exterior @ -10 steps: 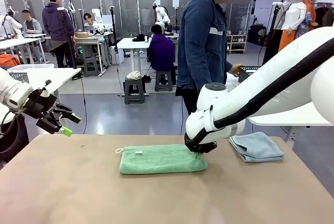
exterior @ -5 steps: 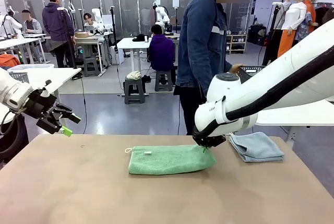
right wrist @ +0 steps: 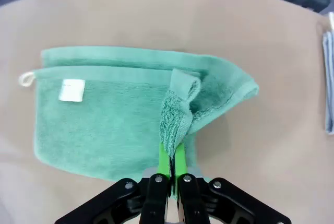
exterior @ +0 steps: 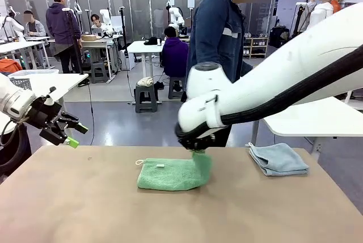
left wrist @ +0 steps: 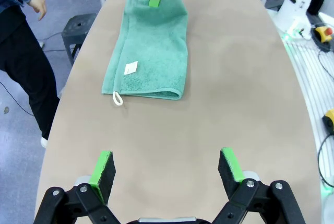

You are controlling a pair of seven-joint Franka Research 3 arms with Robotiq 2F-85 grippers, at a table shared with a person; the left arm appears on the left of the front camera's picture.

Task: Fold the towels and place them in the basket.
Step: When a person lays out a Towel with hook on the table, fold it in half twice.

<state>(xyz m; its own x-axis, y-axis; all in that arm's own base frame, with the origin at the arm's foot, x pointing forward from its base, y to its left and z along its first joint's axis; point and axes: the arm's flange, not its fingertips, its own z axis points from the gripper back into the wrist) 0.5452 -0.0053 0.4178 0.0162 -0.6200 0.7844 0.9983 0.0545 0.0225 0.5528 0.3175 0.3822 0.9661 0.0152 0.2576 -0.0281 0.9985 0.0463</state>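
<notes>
A tan surface (exterior: 85,209) fills the lower frame; a person in a denim jacket (exterior: 212,33) stands upper centre behind it.

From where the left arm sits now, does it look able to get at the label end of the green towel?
Probably yes. The left claw hangs open with bare table between it and the green towel; the label end faces it. The right claw is shut on the towel's far end, out of the way.

Bright, even overhead light falls on the worktop (exterior: 85,209), leaving only soft shadows. Focus is sharp; both wrist views bow outward near their edges.
</notes>
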